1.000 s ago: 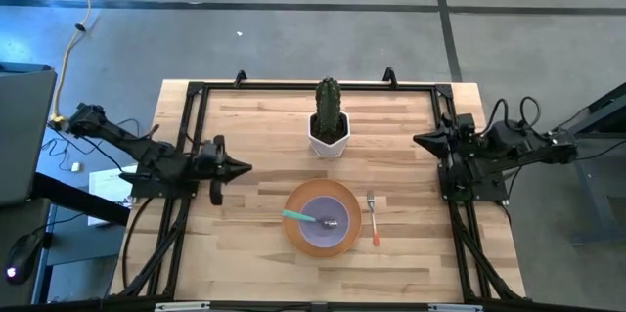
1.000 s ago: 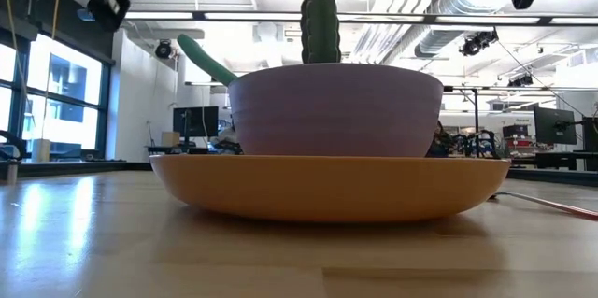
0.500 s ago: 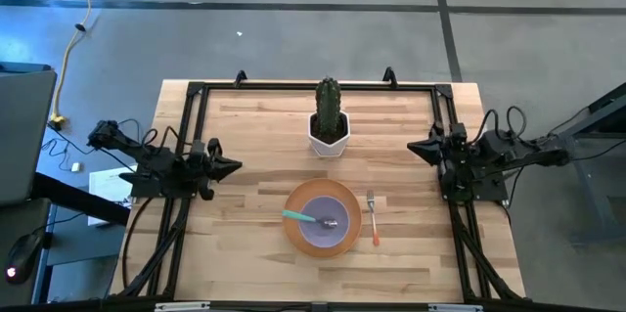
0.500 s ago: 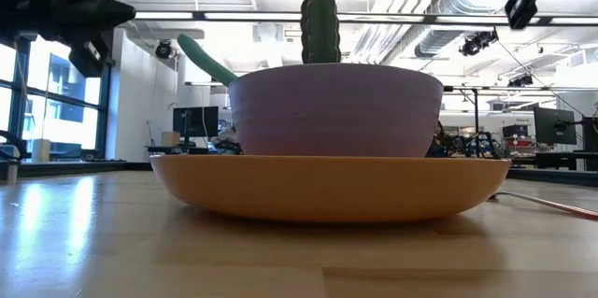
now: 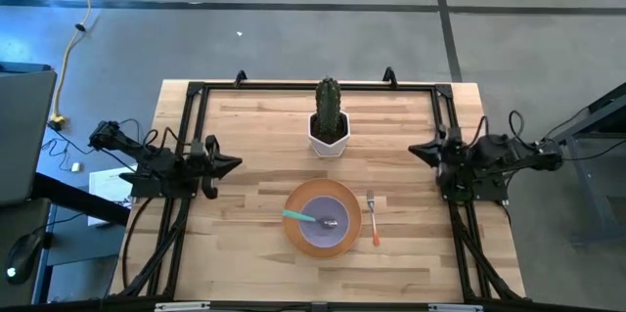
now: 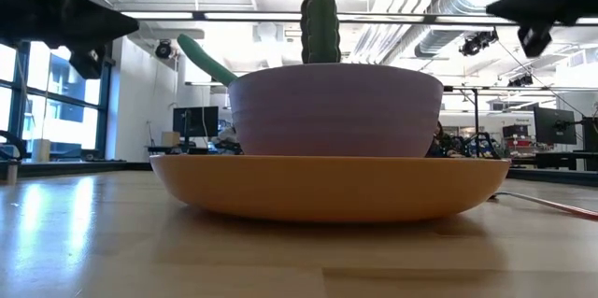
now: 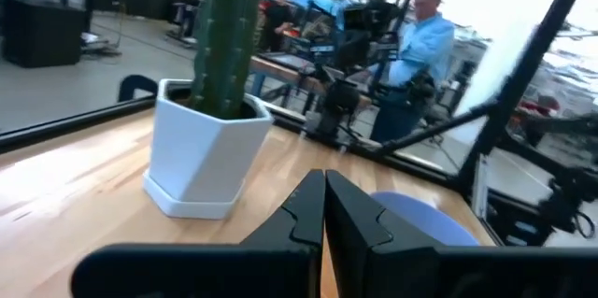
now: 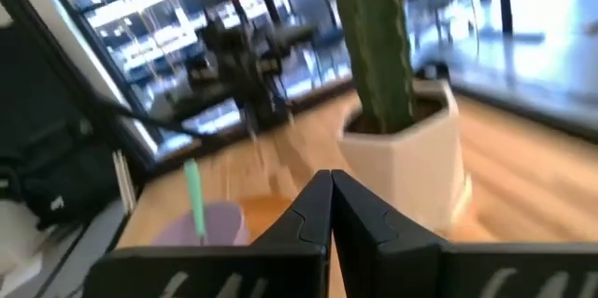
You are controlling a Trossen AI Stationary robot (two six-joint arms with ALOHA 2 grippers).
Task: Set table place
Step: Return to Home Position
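A round orange plate (image 5: 295, 212) lies on the table's near middle with a lavender bowl (image 5: 315, 233) on it. A spoon with a green handle (image 5: 297, 217) lies in the bowl, its handle leaning on the bowl's left rim. A fork with an orange handle (image 5: 374, 220) lies flat on the table just right of the plate. My left gripper (image 5: 238, 164) is shut and empty over the table's left rail. My right gripper (image 5: 411, 147) is shut and empty over the right rail. In the low view the bowl (image 6: 336, 111) sits on the plate (image 6: 327, 186).
A cactus in a white pot (image 5: 329, 121) stands at the table's far middle, between the two grippers and behind the plate. A black frame rail (image 5: 293, 88) runs around the tabletop. A person in a blue shirt (image 7: 425, 36) stands in the room beyond the table.
My left gripper has drawn back toward the table's left edge and has come lower. My right gripper has come lower. The plate, bowl, spoon and fork have stayed in place.
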